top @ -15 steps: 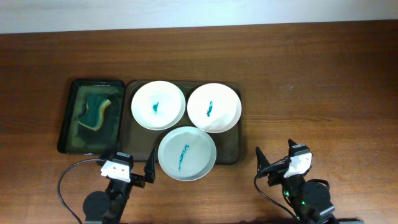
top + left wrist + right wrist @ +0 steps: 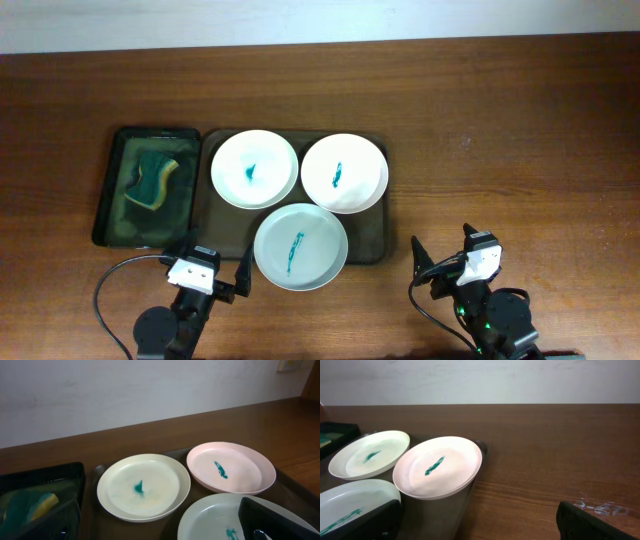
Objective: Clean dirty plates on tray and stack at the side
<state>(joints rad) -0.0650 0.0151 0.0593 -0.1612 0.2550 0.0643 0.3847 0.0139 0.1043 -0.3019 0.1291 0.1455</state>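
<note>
Just right of the left tool (image 2: 206, 256), wide open and empty, lies the nearest plate (image 2: 318, 252)

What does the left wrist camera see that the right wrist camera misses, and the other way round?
Left only: the sponge plainly, lying in its black tub; the right view catches at most that tub's corner. Right only: pale scuffs on the table near the camera. Both: the cream plate, pink plate and bluish plate, each smeared teal.

Overhead straight down on the whole surface (image 2: 520, 120), both wrist views low at its near edge, facing the wall (image 2: 150, 385), all sharing the tray (image 2: 370, 235).
</note>
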